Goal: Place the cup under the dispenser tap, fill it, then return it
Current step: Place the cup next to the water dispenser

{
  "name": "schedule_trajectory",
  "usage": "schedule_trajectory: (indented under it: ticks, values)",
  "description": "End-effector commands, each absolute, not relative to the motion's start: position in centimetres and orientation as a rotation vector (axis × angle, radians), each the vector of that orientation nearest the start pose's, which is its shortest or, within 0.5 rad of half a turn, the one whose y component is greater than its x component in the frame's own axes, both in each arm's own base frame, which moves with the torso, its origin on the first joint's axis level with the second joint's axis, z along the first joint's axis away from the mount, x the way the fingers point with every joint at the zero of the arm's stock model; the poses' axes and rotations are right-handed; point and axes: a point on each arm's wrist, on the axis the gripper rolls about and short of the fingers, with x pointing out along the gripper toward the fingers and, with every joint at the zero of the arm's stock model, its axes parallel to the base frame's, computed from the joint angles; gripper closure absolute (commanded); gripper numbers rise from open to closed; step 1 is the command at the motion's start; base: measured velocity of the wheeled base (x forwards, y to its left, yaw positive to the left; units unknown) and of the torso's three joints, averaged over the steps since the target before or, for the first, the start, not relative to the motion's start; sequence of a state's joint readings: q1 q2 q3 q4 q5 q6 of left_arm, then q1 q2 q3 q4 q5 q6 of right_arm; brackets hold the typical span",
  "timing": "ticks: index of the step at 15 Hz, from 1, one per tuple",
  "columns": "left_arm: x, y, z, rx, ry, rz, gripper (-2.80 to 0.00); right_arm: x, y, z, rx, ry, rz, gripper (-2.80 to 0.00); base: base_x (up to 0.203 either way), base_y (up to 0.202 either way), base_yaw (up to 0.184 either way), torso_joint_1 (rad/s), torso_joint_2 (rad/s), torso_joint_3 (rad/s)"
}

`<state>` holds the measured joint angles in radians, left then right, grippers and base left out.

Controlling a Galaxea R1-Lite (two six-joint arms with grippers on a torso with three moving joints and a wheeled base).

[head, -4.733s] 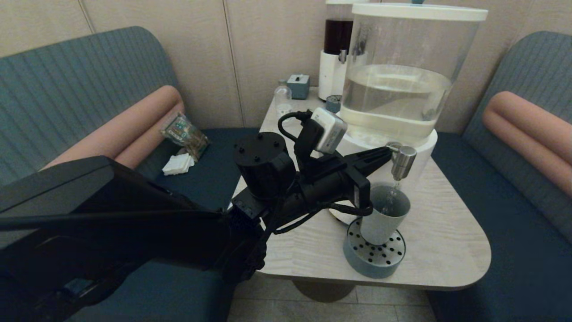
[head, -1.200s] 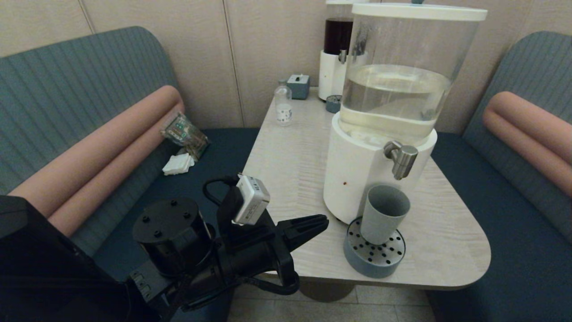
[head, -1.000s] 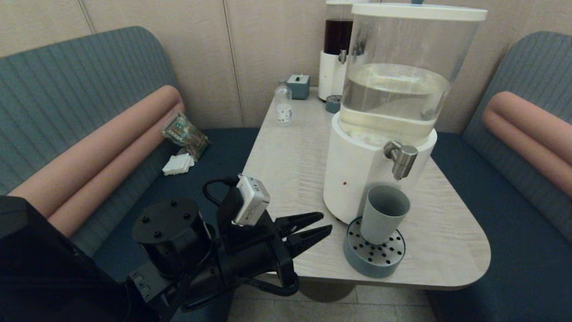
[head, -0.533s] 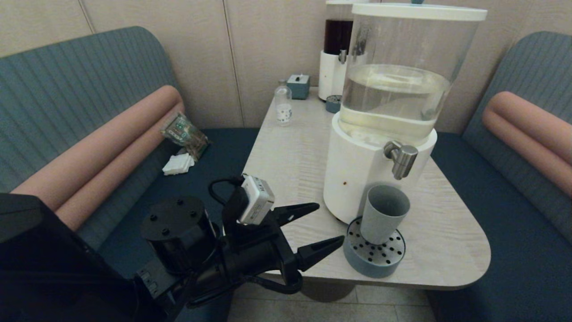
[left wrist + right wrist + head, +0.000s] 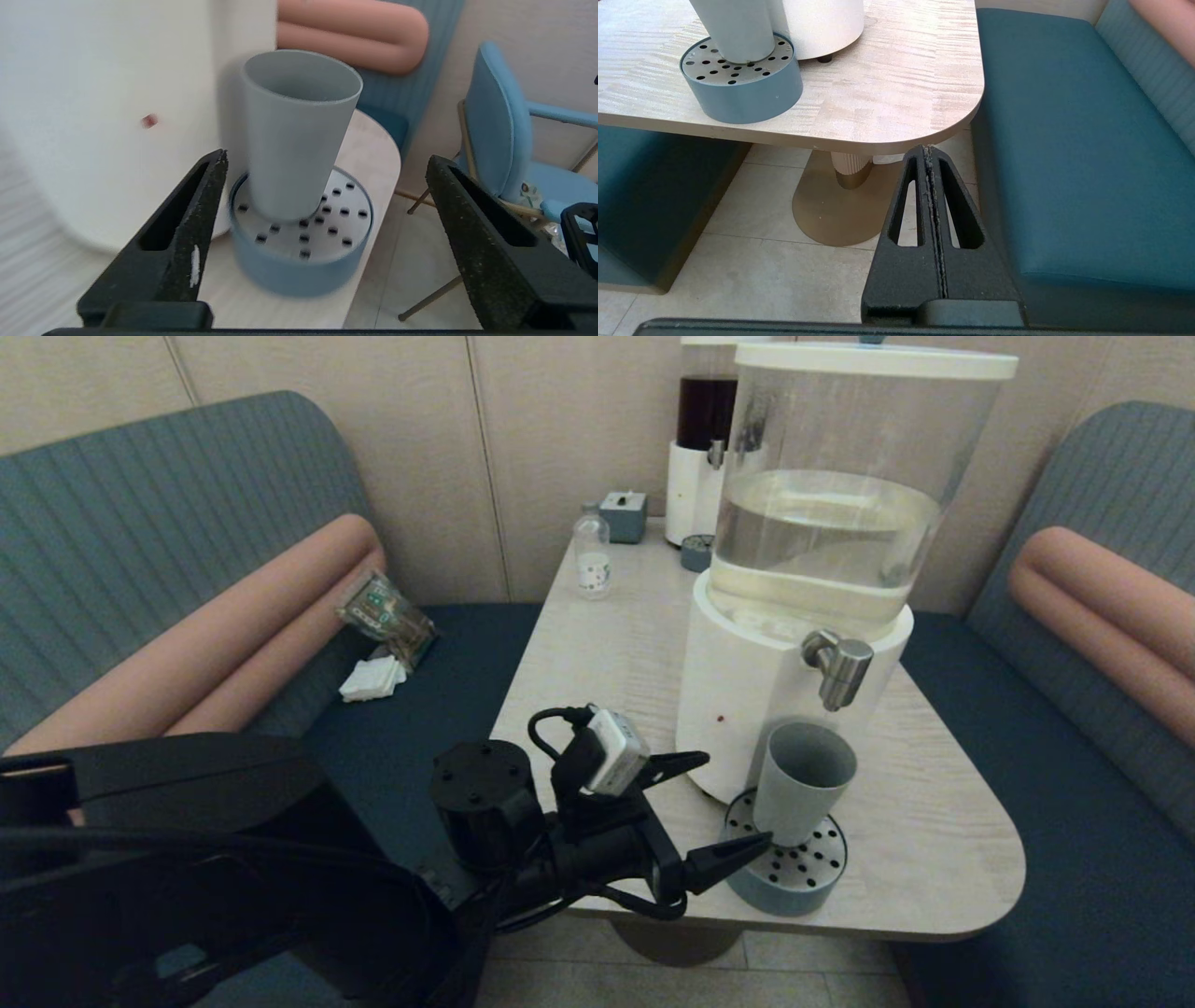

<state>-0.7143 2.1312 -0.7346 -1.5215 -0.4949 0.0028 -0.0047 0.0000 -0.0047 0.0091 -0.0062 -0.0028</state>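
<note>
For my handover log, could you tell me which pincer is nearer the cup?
Left. The left pincer is open just short of the cup; the right pincer is shut below the table edge.

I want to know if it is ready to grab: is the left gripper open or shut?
Open. The left gripper has its fingers spread wide, short of the cup, touching nothing.

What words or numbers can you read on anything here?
None can be read.
Small bottle at the table's far end: white label with dark marks, too small to read.
Snack packet on the left bench: printed, but too blurred to read.
Cup, dispenser and drip tray: no writing, only a small red dot on the dispenser's white base.
</note>
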Motion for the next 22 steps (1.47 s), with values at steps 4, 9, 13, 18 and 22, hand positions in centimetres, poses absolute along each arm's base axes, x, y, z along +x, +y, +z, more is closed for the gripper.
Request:
schedule_trajectory:
  ticks: [4,9,13,18,22]
  values:
    - [28.5,-27.3,8.7,-0.02,-0.142,-1.236,-2.8,-2.3,0.0,7.6,-0.003,0.006,-0.011,0.0,0.0,0.0,0.0,0.0,0.0,0.0]
    - [29.5,-28.2,7.8,-0.024,-0.151,-1.236,-2.8,-2.3,0.0,7.6,-0.003,0.006,-0.011,0.0,0.0,0.0,0.0,0.0,0.0,0.0]
    - [29.8,-28.7,7.5,-0.026,-0.158,-1.239,-2.8,-2.3,0.0,7.6,-0.003,0.006,-0.011,0.0,0.0,0.0,0.0,0.0,0.0,0.0]
    - [30.7,-29.8,7.4,-0.035,-0.192,-1.244,-2.8,-2.3,0.0,7.6,-0.003,0.006,-0.011,0.0,0.0,0.0,0.0,0.0,0.0,0.0]
    - [31.1,-30.9,6.5,-0.038,-0.198,-1.251,-2.8,-2.3,0.0,7.6,-0.003,0.006,-0.01,0.0,0.0,0.0,0.0,0.0,0.0,0.0]
